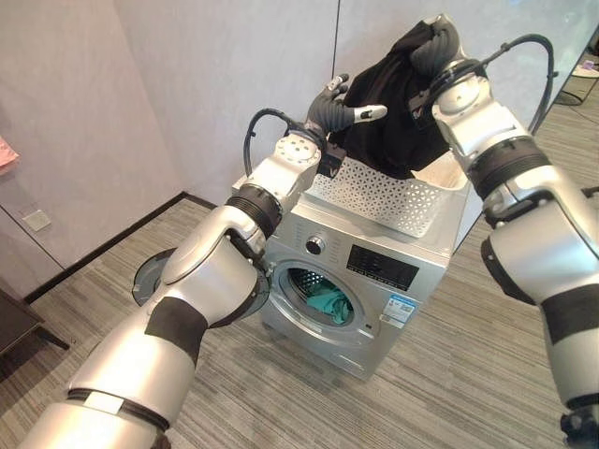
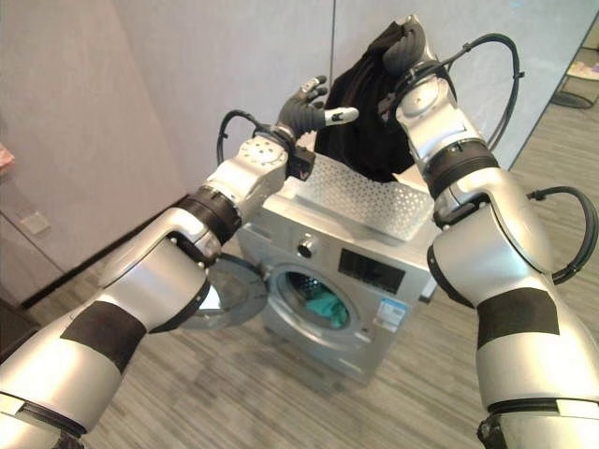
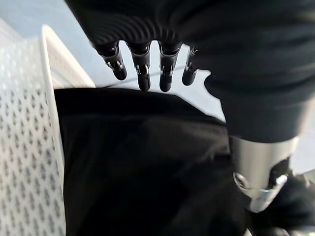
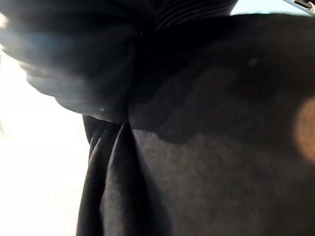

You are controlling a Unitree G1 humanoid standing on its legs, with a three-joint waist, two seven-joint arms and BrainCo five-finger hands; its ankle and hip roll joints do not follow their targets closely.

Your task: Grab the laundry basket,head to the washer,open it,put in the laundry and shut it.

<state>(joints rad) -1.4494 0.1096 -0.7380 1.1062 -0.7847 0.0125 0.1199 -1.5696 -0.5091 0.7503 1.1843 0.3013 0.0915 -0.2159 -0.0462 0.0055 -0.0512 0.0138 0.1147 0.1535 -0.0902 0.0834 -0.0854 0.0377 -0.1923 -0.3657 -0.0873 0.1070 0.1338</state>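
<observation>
Right hand: the right hand is raised above the basket, its fingers buried in the top of a black garment, clutching the bunched cloth; in the right wrist view the dark cloth hangs straight down from under the ribbed cover in folds.
Left hand: the left hand is lifted beside the garment, over the basket's near left corner, fingers loosely spread and straight, holding nothing; in the left wrist view its dark-tipped fingers hover just above the black cloth.
Black garment: pulled up out of the basket, its lower part still down inside it, its top gathered at the right hand.
Basket: a white perforated laundry basket stands on top of the washer, toward its right and back edge; its wall shows just beside the cloth in the left wrist view.
Washer: a silver front-loading washer stands on the grey striped floor against a pale wall.
Door: the round door is swung open to the robot's left.
Drum: a teal piece of laundry lies inside the open drum.
</observation>
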